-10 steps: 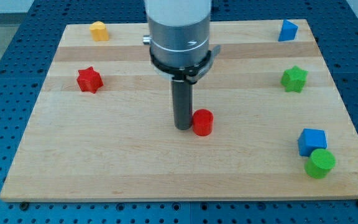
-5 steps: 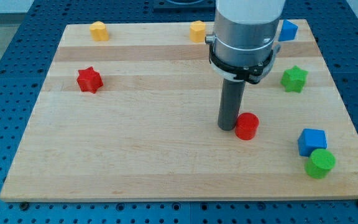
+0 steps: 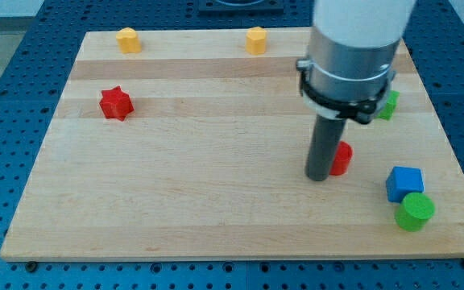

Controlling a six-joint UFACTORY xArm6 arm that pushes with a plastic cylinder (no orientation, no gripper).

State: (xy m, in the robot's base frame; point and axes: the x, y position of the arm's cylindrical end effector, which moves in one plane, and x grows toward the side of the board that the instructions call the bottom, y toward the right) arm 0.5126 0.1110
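My tip point(image 3: 320, 176) rests on the wooden board point(image 3: 176, 201) at the view's right of centre. It touches the left side of a red cylinder point(image 3: 341, 159), which the rod partly hides. A blue cube point(image 3: 403, 183) and a green cylinder point(image 3: 415, 212) sit close together further to the view's right and lower. A green star point(image 3: 389, 105) peeks out from behind the arm's grey body at the view's upper right.
A red star point(image 3: 115, 103) lies at the view's left. Two yellow blocks point(image 3: 127, 39) point(image 3: 255, 39) stand along the view's top edge of the board. The arm's wide body covers the board's upper right corner.
The rod has slid toward the view's right, pushing the red cylinder along with it. The arm now hides the blue block at the top right and most of the green star.
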